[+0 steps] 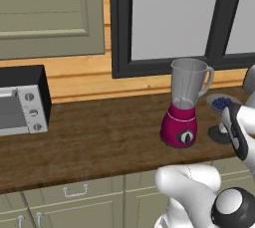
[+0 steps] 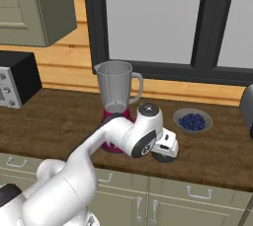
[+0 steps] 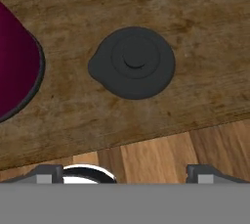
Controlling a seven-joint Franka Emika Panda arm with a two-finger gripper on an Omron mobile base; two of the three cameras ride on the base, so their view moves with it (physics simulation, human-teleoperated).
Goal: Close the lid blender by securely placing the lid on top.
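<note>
Hovering with jaws spread above the lid (image 3: 133, 63) near the counter's (image 1: 89, 137) front edge, risking a slipped pinch on its low knob or bumping the blender (image 1: 182, 103) just beside.

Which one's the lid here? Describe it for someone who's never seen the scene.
Find the wooden counter under the window, then the magenta-based blender. Beside its base lies the lid, flat on the wood: a round dark grey cap with a small spout tab, unlike the dish of blueberries.

The hand view shows all of the lid (image 2: 163, 157) (blender (image 3: 14, 66) base edge-cropped).
</note>
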